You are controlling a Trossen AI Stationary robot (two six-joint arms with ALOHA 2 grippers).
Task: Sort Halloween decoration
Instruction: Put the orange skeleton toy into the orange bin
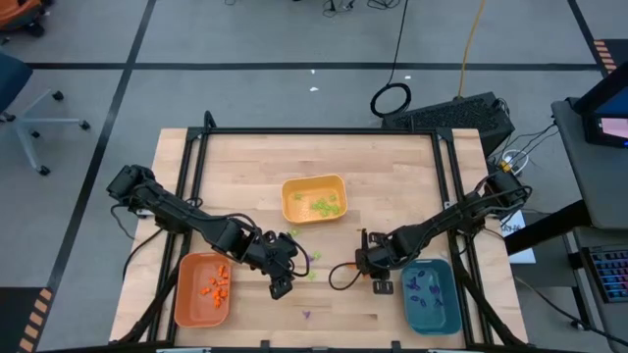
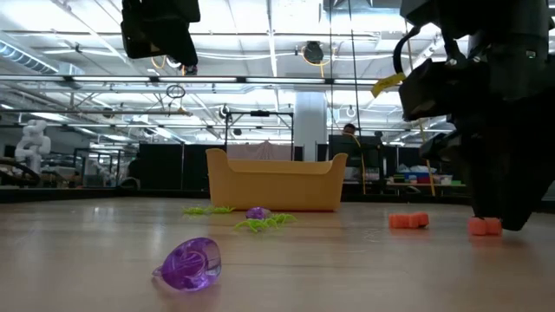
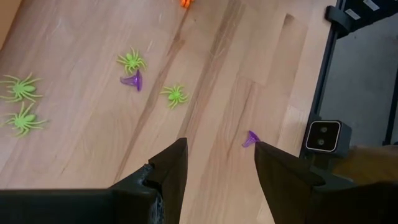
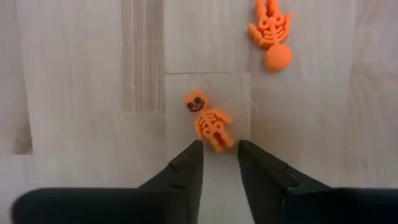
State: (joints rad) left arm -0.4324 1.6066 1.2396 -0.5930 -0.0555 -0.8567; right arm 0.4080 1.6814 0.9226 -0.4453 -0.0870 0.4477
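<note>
Two orange skeletons (image 4: 208,121) (image 4: 272,31) lie flat on the wooden table. My right gripper (image 4: 219,149) points down at the nearer one, its fingers a narrow gap apart on either side of the leg end. It stands low at the table (image 2: 499,221), left of the teal tray (image 1: 430,294). My left gripper (image 3: 217,155) hangs open above the table (image 1: 280,286), right of the orange tray (image 1: 203,289). Below it lie green spiders (image 3: 175,94) and purple pieces (image 3: 250,139). My right gripper comes from above with its fingertips (image 4: 198,149) beside the skeleton's legs (image 4: 219,142). The skeleton lies flat on the table. Whether the fingers touch it, I cannot tell.
A yellow tray (image 1: 314,198) holding green spiders stands at the table's middle back. The orange tray holds orange pieces, the teal one purple pieces. A purple piece (image 2: 189,263) lies near the front edge. Black frame rails (image 1: 446,196) run along the table's sides.
</note>
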